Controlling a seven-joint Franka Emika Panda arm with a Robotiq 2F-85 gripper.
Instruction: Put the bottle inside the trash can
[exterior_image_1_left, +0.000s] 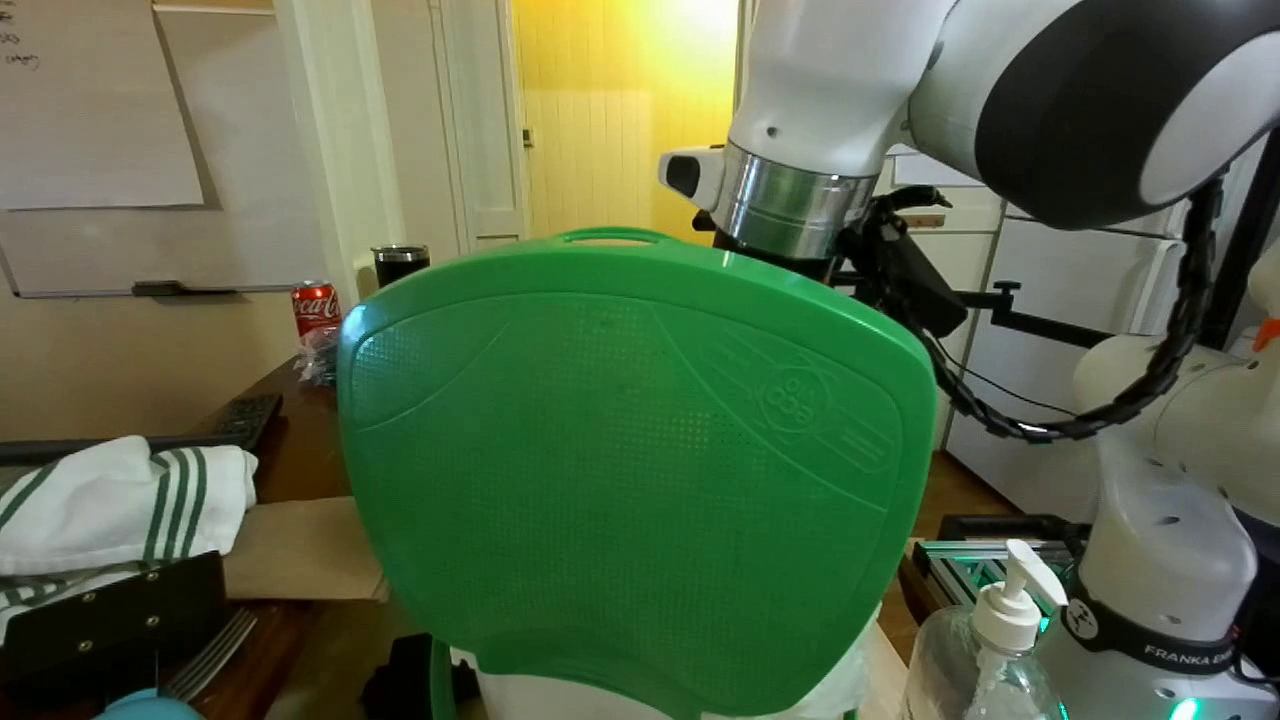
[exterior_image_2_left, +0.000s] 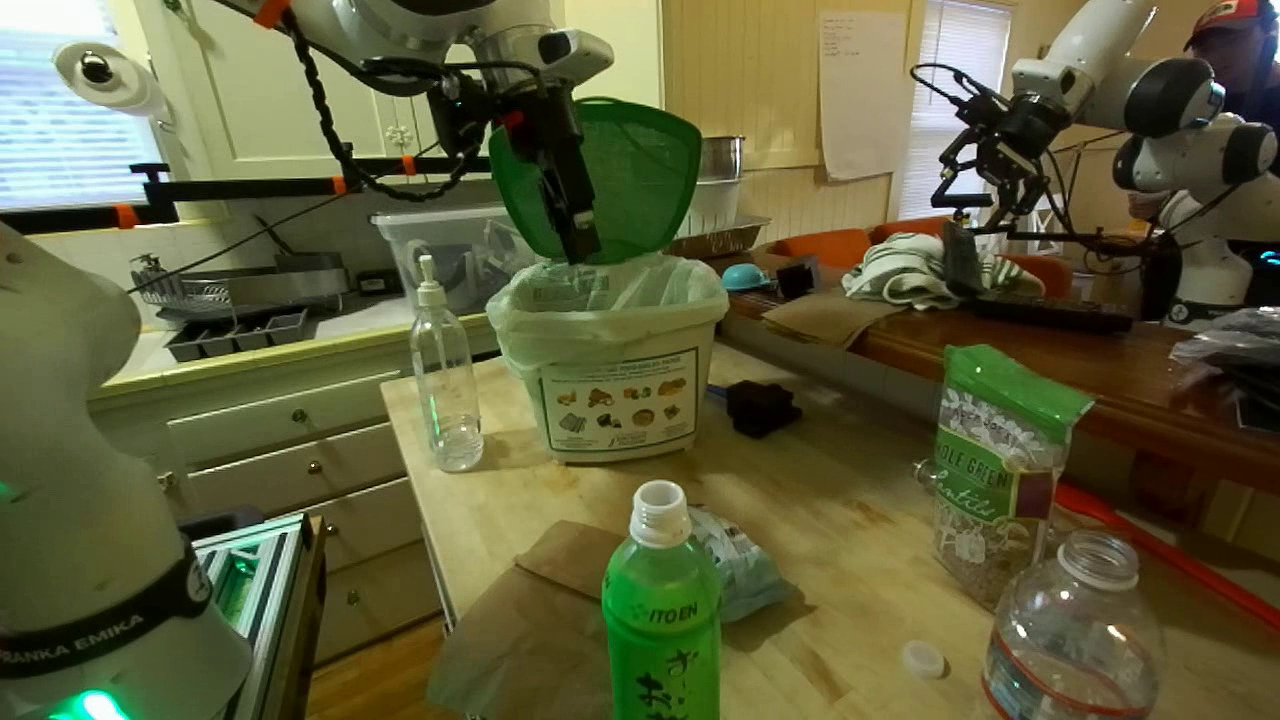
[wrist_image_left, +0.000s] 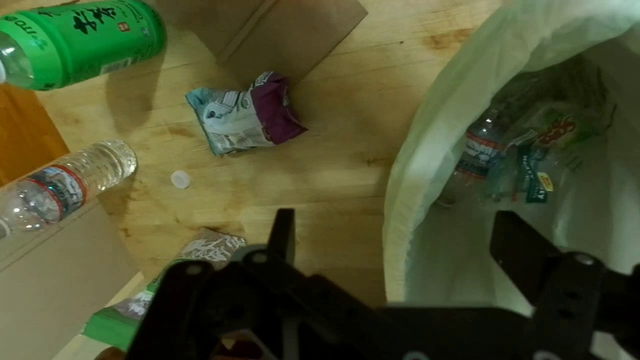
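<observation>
Green-labelled bottle (exterior_image_2_left: 661, 635): stood nearest in an exterior view, upright on the wooden table (wrist_image_left: 325, 190), and showed at upper left in the wrist view; its white neck looked uncapped.
Clear bottle (wrist_image_left: 61, 187): stood just below it in the wrist view, at the left edge.
Lentil bag (exterior_image_2_left: 1000, 490): showed at lower left in the wrist view, partly hidden.
White cap (wrist_image_left: 180, 179): lay loose near the clear bottle.
Crumpled packet (wrist_image_left: 245, 115): lay just beside a folded brown sheet (wrist_image_left: 295, 40).
Gripper (wrist_image_left: 393, 218): hung at the opening of the trash can (exterior_image_2_left: 618, 395), fingers spread wide, nothing between them.
Trash can: had a pale liner (wrist_image_left: 422, 160) over its rim and a green lid (exterior_image_1_left: 630, 480), which stood raised in both exterior views.
Bottle in the can (wrist_image_left: 477, 155): rested among wrappers (wrist_image_left: 537, 185), clear with a red-banded label. It was likely the task's bottle, so the job looked done, though which bottle was meant could not be told.
Its plastic: would probably have felt light, slippery and soft, denting under a hard squeeze rather than breaking.
Its labelled middle: offered the best hold, gripped gently across; the neck was likely stiffer but narrow.
</observation>
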